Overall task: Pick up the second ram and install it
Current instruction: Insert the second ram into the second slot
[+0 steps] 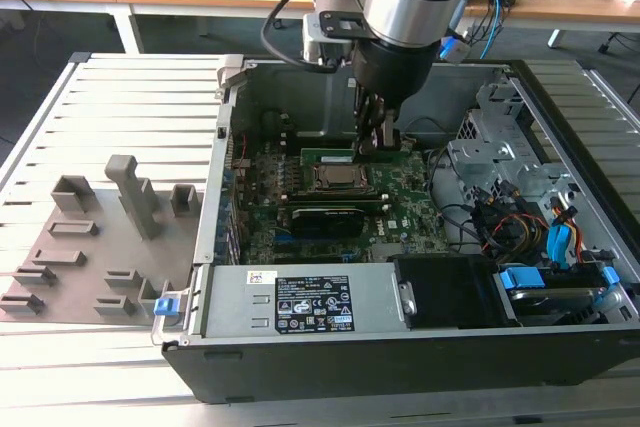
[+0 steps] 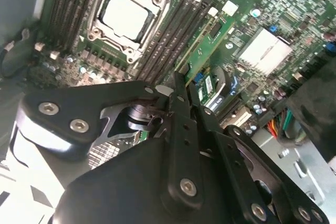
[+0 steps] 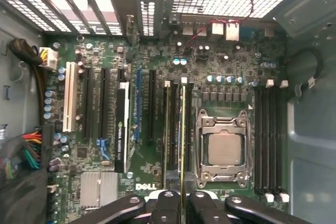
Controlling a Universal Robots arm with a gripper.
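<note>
The open computer case (image 1: 560, 107) takes up the centre and right of the exterior view, with the green motherboard (image 1: 400, 202) on its floor. The arm reaches down from the top centre, its gripper (image 1: 378, 137) low above the board, just beside the CPU socket (image 1: 338, 175). In the first wrist view the second ram (image 3: 182, 140) is held edge-on above the slots next to the socket, jaws narrow, pinching it around its middle.

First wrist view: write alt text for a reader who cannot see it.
The claw holds a thin green RAM stick edge-on over the memory slots beside the metal-framed CPU socket on a green motherboard. A black expansion card stands in a slot farther over.
</note>
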